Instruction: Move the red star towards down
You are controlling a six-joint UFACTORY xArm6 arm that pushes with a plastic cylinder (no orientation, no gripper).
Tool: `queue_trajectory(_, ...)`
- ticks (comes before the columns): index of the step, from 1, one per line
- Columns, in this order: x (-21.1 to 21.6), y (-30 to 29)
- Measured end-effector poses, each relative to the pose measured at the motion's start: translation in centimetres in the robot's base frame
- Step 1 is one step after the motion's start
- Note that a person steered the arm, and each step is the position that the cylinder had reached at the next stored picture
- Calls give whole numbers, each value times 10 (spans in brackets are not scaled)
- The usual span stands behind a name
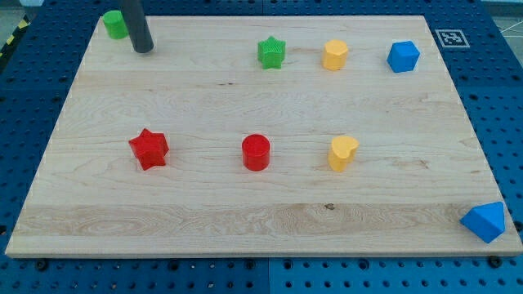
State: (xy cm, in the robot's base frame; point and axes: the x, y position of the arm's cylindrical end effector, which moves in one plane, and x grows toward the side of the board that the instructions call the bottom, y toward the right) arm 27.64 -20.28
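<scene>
The red star [149,149] lies on the wooden board [245,220] at the view's left, about mid-height. My rod comes down from the view's top left and my tip [143,49] rests on the board well above the star, apart from it. A green block [115,24], round in shape, sits just left of the rod at the board's top left corner.
A red cylinder [256,152] and a yellow heart-like block [343,153] stand in a row right of the star. A green star [271,53], a yellow block [335,55] and a blue block [403,56] line the top. A blue block [485,221] sits at the bottom right corner.
</scene>
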Motion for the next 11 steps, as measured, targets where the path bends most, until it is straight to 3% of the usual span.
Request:
queue_trajectory(1,66,49)
queue_trajectory(3,68,51)
queue_trajectory(4,131,98)
queue_trajectory(5,131,98)
queue_trajectory(6,168,66)
queue_trajectory(8,185,55)
queue_trajectory(10,248,26)
queue_trajectory(11,272,90)
